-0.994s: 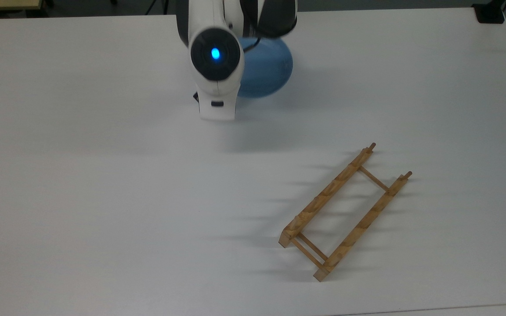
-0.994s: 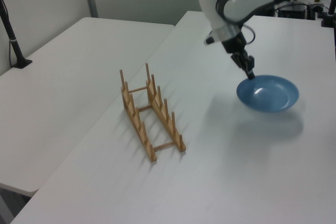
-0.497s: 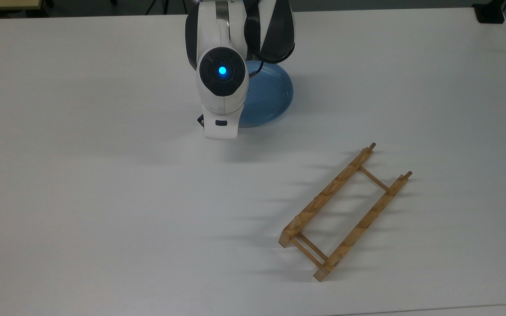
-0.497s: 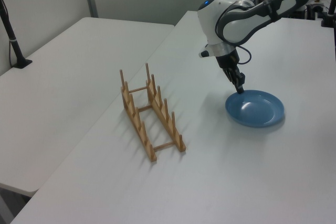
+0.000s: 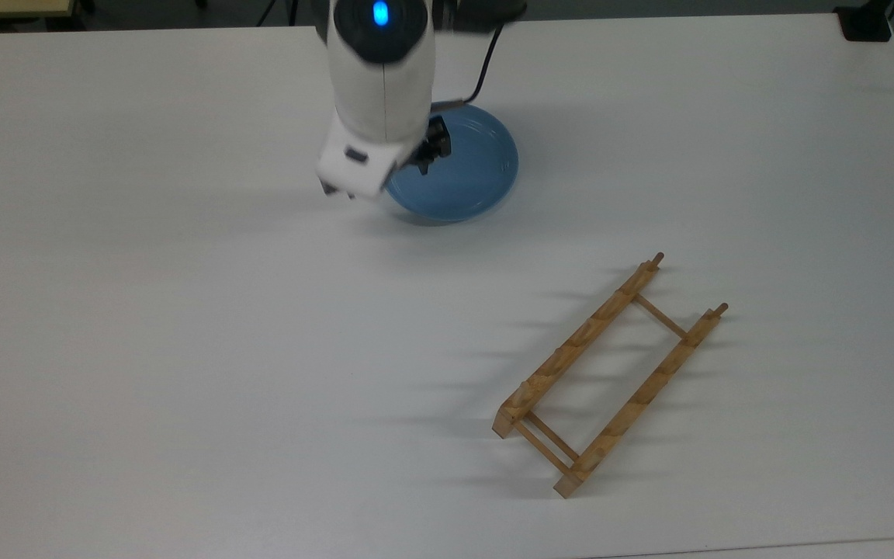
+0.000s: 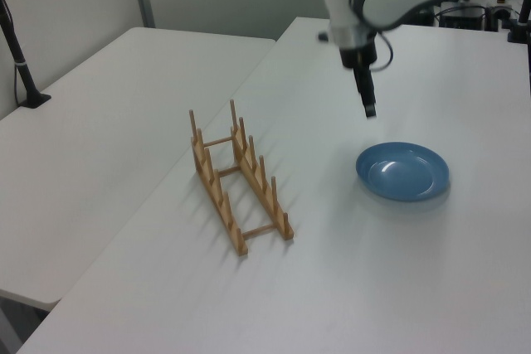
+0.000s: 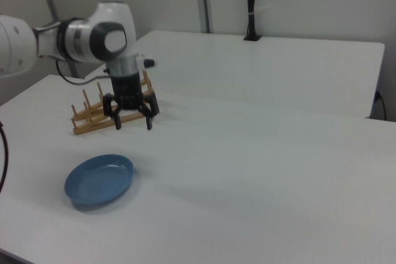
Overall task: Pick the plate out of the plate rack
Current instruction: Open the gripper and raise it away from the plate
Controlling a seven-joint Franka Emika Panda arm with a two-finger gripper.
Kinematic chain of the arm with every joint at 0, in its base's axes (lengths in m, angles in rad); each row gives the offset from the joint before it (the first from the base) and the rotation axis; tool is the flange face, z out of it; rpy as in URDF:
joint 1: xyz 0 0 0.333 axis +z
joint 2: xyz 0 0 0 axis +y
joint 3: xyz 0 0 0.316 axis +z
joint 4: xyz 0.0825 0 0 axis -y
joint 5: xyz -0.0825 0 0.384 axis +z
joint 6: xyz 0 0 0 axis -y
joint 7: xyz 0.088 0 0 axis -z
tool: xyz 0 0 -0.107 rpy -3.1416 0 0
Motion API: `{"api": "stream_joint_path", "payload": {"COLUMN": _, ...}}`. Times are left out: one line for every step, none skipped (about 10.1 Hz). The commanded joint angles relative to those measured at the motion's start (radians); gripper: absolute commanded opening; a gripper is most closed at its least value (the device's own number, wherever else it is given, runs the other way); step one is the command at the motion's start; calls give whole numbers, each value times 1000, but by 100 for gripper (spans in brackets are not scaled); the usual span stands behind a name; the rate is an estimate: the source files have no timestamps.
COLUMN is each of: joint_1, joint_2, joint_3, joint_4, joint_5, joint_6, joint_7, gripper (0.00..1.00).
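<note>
Plate (image 5: 459, 167) flat on the counter (image 5: 183, 326), well apart from the plate rack (image 5: 610, 376), at the top view's far centre. Rack bare, no plate between its pegs. Gripper (image 7: 132, 118) above the plate, clear of it, fingers (image 7: 149, 122) spread and holding nothing. Likely the closing step: plate set down and let go. Next, probably only a retreat upward, away from the plate.
</note>
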Motion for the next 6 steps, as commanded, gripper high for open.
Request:
{"api": "stream_joint_path", "payload": {"joint_1": -5, "joint_2": -197, "joint_3": -11, "joint_4": -27, "joint_5": -74, "joint_6": -49, "joint_7": 287, "gripper": 100}}
{"api": "stream_joint_path", "payload": {"joint_1": -34, "joint_2": -257, "joint_3": -8, "joint_4": -33, "joint_5": -71, "joint_6": -50, "joint_7": 329, "gripper": 100}}
{"api": "stream_joint_path", "payload": {"joint_1": -48, "joint_2": -294, "joint_3": -8, "joint_4": -36, "joint_5": -63, "joint_6": -65, "joint_7": 358, "gripper": 100}}
{"api": "stream_joint_path", "payload": {"joint_1": -62, "joint_2": -302, "joint_3": -8, "joint_4": -33, "joint_5": -59, "joint_6": -85, "joint_7": 368, "gripper": 100}}
{"api": "stream_joint_path", "payload": {"joint_1": -86, "joint_2": -323, "joint_3": -8, "joint_4": -35, "joint_5": -27, "joint_6": -86, "joint_7": 375, "gripper": 100}}
{"api": "stream_joint_path", "payload": {"joint_1": -91, "joint_2": -328, "joint_3": -8, "joint_4": -35, "joint_5": -10, "joint_6": -92, "joint_7": 375, "gripper": 100}}
